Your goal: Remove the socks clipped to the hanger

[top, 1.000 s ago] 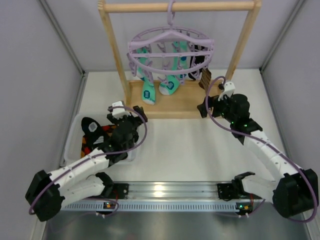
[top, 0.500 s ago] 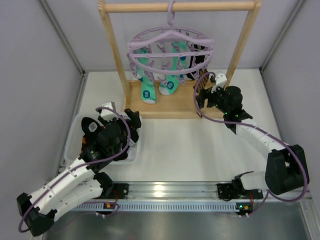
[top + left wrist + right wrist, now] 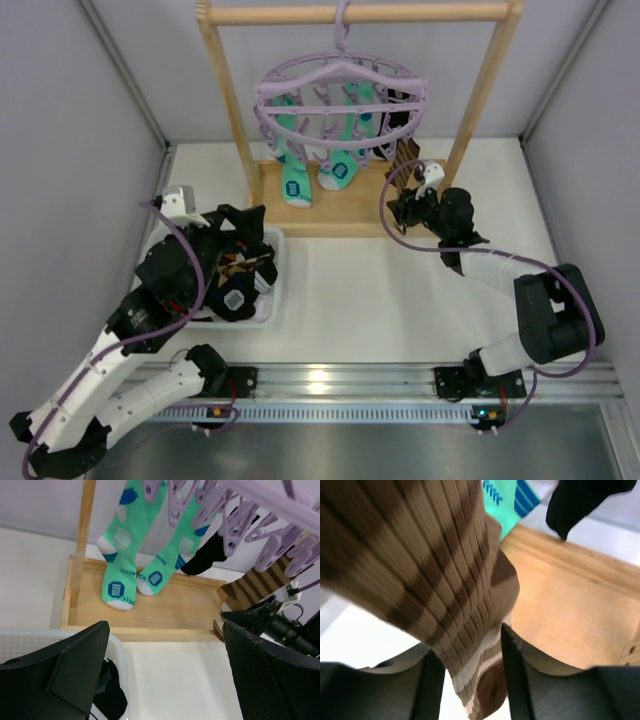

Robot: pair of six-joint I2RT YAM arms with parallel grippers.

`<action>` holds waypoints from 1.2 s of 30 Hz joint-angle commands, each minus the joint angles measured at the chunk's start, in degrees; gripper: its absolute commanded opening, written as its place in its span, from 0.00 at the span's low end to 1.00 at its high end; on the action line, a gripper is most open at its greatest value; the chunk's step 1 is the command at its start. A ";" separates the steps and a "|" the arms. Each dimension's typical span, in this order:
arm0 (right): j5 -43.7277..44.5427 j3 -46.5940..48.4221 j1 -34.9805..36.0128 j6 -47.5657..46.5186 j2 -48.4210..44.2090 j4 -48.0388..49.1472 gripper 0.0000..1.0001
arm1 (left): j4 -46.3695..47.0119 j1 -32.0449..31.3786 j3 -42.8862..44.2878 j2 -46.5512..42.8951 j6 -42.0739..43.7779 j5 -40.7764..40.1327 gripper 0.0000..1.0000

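The lavender hanger [image 3: 340,95] hangs by its hook from the wooden rack's top bar. Two mint-teal socks [image 3: 297,185] [image 3: 120,575], a black sock [image 3: 207,560] and a brown striped sock [image 3: 405,155] [image 3: 435,580] dangle from its pegs. My right gripper [image 3: 398,203] [image 3: 470,650] reaches under the hanger's right side. Its jaws are closing around the brown sock's lower end. My left gripper [image 3: 255,245] [image 3: 165,630] hovers open over the bin's right edge, nothing between its fingers.
A white bin [image 3: 268,305] [image 3: 117,647] at the left holds dropped socks, one black. The wooden rack [image 3: 225,110] stands on a wooden base [image 3: 340,210] at the back. Grey walls close in both sides.
My right gripper moved left and down to the brown sock and began closing its jaws onto it. The left arm swung back and left, lifting over the bin with jaws still open.
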 commanded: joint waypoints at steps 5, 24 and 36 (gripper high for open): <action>2.11 -3.48 2.21 2.04 -0.58 11.58 0.15 | -4.98 -0.15 11.66 0.66 6.45 -0.64 0.98; 32.42 -3.84 35.16 -8.85 -11.66 4.64 0.00 | -14.20 -1.37 44.98 30.18 5.30 11.51 0.98; 43.15 10.39 51.16 -14.74 3.35 -3.17 0.00 | -16.67 -16.05 50.61 37.31 10.83 -8.62 0.98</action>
